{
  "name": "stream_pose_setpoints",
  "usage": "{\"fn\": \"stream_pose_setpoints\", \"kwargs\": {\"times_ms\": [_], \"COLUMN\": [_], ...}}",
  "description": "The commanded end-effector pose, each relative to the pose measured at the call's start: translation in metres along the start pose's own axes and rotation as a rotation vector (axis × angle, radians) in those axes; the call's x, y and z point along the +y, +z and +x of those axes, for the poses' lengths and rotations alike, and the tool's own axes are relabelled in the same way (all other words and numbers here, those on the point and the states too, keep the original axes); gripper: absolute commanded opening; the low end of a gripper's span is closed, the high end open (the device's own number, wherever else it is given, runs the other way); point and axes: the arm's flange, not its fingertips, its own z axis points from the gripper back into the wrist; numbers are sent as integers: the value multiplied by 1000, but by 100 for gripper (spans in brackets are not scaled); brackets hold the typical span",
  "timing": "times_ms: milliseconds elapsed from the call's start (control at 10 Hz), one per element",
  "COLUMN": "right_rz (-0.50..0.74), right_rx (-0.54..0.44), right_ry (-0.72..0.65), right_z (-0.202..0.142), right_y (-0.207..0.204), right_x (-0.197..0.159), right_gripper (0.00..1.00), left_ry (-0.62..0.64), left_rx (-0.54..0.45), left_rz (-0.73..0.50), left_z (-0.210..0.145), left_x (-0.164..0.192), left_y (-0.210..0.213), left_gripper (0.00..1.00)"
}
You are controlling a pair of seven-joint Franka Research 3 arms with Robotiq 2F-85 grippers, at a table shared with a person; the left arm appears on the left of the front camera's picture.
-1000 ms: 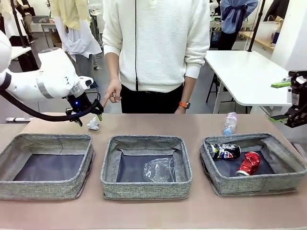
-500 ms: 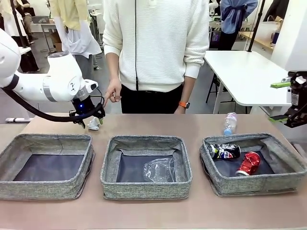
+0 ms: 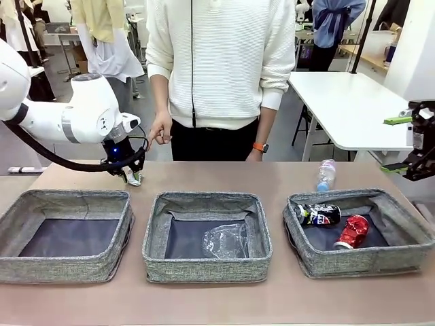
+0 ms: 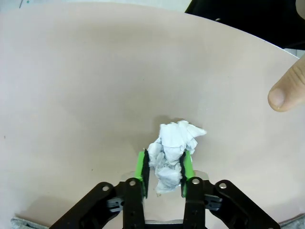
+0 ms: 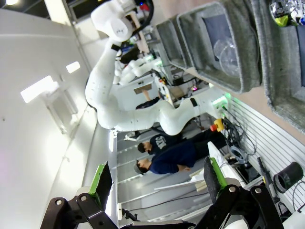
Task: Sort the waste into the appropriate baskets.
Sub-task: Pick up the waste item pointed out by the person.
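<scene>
Front view: left tool [image 3: 130,174] sat low at the far left of the worktop [image 3: 217,178], behind the left basket [image 3: 68,197], jaws clamped on the white paper wad [image 3: 134,179]. Couldn't tell from this angle whether the wad touched the surface. Person's hand [image 3: 161,132] hung just beyond it, one finger pointing down. Middle basket [image 3: 204,198] held the clear cup [image 3: 226,241], lying on its side. Right basket [image 3: 353,195] held the dark can [image 3: 318,214] and the red can [image 3: 353,231] side by side. Bottle [image 3: 326,174] with pink label lay on the worktop behind the right basket. Right tool [image 3: 398,144] hung at the right edge, well above the baskets, jaws wide apart and holding nothing.

Left wrist view: both green pads [image 4: 141,167] pressed the wad from either side (upper half of it bulged out past the tips). A fingertip [image 4: 286,90] of the person showed at the right edge, apart from the wad.

Right wrist view: picture rolled sideways; tool fingers [image 5: 101,180] stood far apart with nothing between them. Baskets showed in the top right corner, with the cup in one.
</scene>
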Motion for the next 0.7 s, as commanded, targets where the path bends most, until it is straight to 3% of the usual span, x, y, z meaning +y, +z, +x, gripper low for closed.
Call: {"fn": "stream_pose_setpoints", "kwargs": {"times_ms": [0,400,500,600], "right_rz": [10,10,10,10], "right_rx": [-9,-9,-9,-9], "right_ry": [-8,-8,-8,-8], "right_z": [0,0,0,0], "right_y": [-1,-1,-1,-1], "right_x": [6,6,6,6], "right_gripper": [100,100,100,100], "left_ry": [19,48,60,44], "left_rx": [-13,-34,-25,43], "left_rz": [45,65,46,29], "left_z": [2,-1,-5,-22], "left_x": [-3,2,6,10], "left_y": [0,10,26,70], "left_gripper": [0,0,0,0]}}
